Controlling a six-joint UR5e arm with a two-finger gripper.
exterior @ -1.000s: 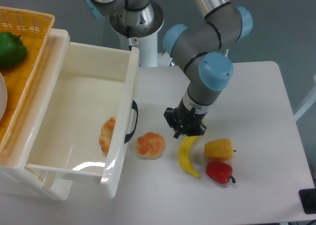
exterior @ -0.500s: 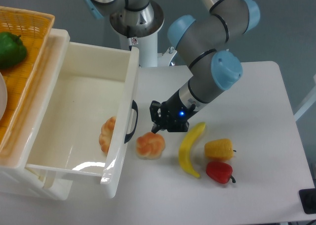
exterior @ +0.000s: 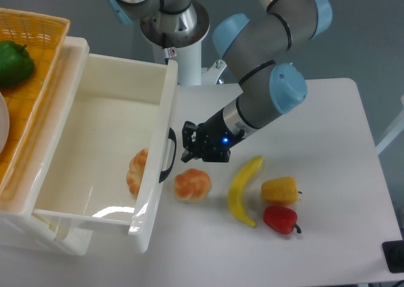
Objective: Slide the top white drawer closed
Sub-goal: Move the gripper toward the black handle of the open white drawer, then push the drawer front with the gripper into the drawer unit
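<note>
I see the top white drawer (exterior: 107, 151) pulled wide open, my gripper (exterior: 189, 146) just beside its black handle (exterior: 169, 154), above a bread roll (exterior: 192, 185).

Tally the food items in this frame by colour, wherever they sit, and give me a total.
Orange and white: 2, a pastry on the table and another inside the top white drawer
Yellow: 2, banana and yellow pepper
Red: 1, red pepper
Green: 1, green pepper in the orange basket
Total: 6
</note>
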